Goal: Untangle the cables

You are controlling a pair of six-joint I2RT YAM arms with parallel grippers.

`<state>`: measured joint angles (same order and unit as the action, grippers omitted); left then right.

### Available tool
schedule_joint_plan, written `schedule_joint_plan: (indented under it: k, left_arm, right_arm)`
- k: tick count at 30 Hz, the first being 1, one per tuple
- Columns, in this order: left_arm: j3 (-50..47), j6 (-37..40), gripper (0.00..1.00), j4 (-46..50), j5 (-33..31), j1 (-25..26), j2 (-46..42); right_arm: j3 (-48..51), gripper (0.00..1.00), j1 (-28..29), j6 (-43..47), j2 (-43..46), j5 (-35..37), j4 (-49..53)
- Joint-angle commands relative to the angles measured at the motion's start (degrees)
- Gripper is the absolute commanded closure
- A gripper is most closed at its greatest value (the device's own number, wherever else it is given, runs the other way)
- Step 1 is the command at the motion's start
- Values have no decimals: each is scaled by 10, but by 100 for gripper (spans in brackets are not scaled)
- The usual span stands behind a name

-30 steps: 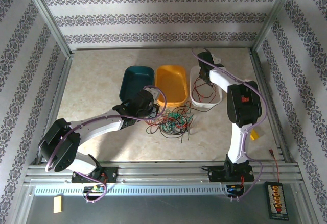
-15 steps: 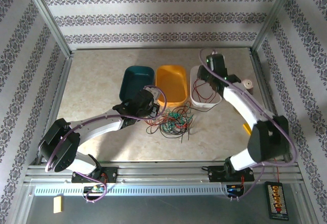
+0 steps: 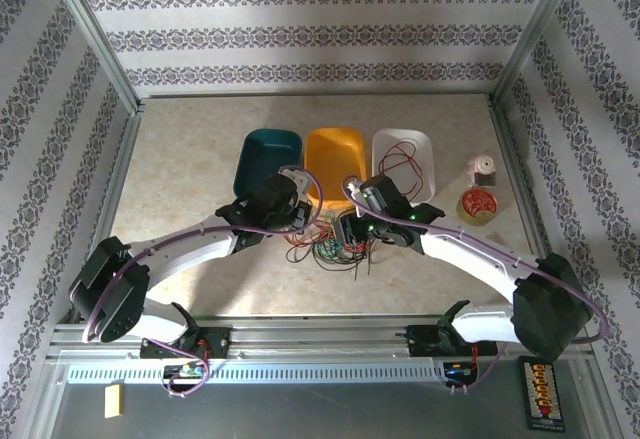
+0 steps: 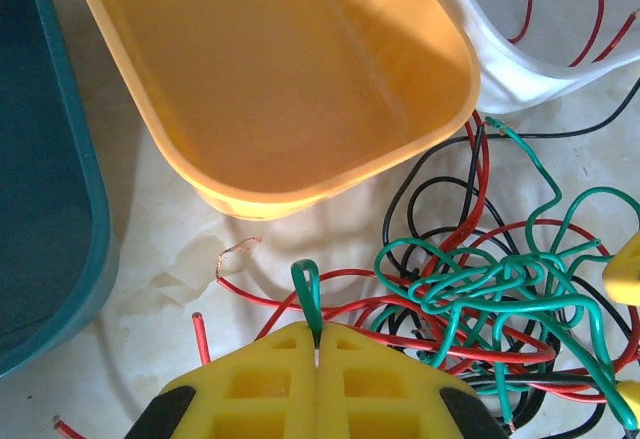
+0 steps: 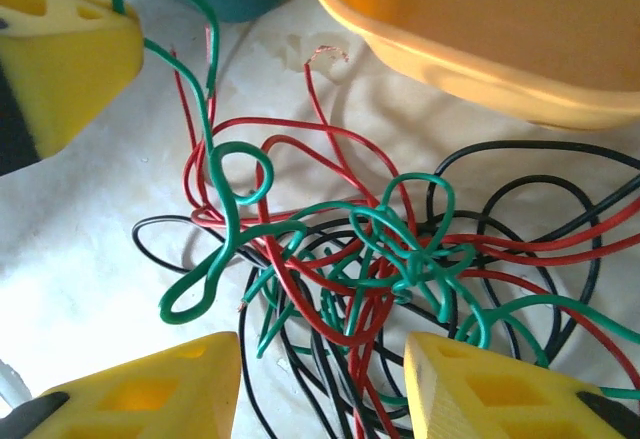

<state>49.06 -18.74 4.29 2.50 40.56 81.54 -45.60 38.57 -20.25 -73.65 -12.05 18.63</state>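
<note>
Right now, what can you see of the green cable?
The green cable is a thin, glossy wire kinked into many loops. One loop is pinched in the shut left gripper; the rest lies on the table, knotted through red cables and black cables beside the orange bin, under the open right gripper.

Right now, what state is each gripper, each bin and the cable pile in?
left gripper, shut on a green cable.
right gripper, open, over the cables.
cables, tangled in one pile.
yellow bin, empty.
teal bin, looks empty.
white bin, holds loose red cables.
</note>
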Motion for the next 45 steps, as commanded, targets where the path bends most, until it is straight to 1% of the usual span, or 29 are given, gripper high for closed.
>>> schedule_joint_plan:
  k: [1, 3, 6, 10, 12, 15, 17, 18, 19, 20, 23, 25, 26, 30, 31, 34, 35, 36, 37, 40, 42, 44, 45]
  left_arm:
    - [-8, -13, 100, 10, 18, -12, -10]
    - [-8, -12, 100, 15, 20, -13, -9]
    - [-10, -16, 100, 19, 22, -14, -14]
    - [-13, -22, 100, 20, 19, -15, -22]
    - [-14, -23, 100, 23, 16, -16, -23]
    - [-14, -27, 100, 24, 9, -17, -24]
    - [-15, -31, 100, 19, 8, -19, -25]
    - [-14, -31, 100, 19, 9, -20, -25]
    - [-13, -33, 100, 19, 9, -21, -25]
    - [-12, -33, 100, 19, 11, -23, -24]
    - [-9, -31, 100, 22, 9, -27, -22]
    - [-9, -32, 100, 22, 7, -28, -22]
    - [-9, -33, 100, 22, 7, -28, -23]
    - [-15, -38, 100, 17, 4, -28, -30]
    - [-16, -40, 100, 17, 2, -29, -32]
    - [-20, -41, 100, 21, 0, -30, -36]
    - [-21, -42, 100, 21, -1, -32, -37]
    - [-21, -43, 100, 21, 0, -33, -37]
    - [-22, -44, 100, 22, -2, -34, -38]
    - [-22, -53, 100, 23, -13, -40, -36]
    - [-22, -59, 100, 22, -19, -45, -35]
    - [-24, -61, 100, 18, -20, -48, -35]
    - [-25, -61, 100, 17, -18, -48, -35]
  right_arm:
    - [-10, 53, 10, 16, -16, -5, 0]
    - [-22, 53, 10, 22, -32, -3, -4]
    - [-42, 54, 11, 34, -67, -23, -10]
    - [-57, 55, 19, 42, -105, -30, -21]
    - [-60, 63, 20, 43, -114, -33, -21]
    - [-57, 81, 19, 41, -118, -43, -25]
    - [-50, 89, 18, 39, -112, -48, -28]
    - [-46, 91, 17, 36, -107, -48, -30]
    - [-41, 91, 16, 33, -103, -49, -34]
    - [-37, 89, 16, 34, -98, -51, -34]
    - [-31, 72, 17, 35, -95, -54, -36]
    - [-31, 66, 18, 36, -99, -55, -36]
    - [-31, 65, 19, 37, -101, -54, -37]
    - [-35, 65, 19, 39, -112, -51, -42]
    - [-36, 66, 19, 38, -117, -51, -43]
    - [-38, 78, 19, 39, -123, -56, -46]
    - [-38, 79, 19, 40, -123, -58, -47]
    - [-37, 79, 19, 40, -122, -60, -47]
    - [-37, 77, 19, 40, -121, -62, -47]
    - [-36, 66, 20, 40, -121, -60, -48]
    - [-36, 62, 20, 41, -123, -58, -48]
    - [-36, 63, 21, 42, -126, -55, -49]
    - [-36, 66, 21, 42, -127, -55, -48]
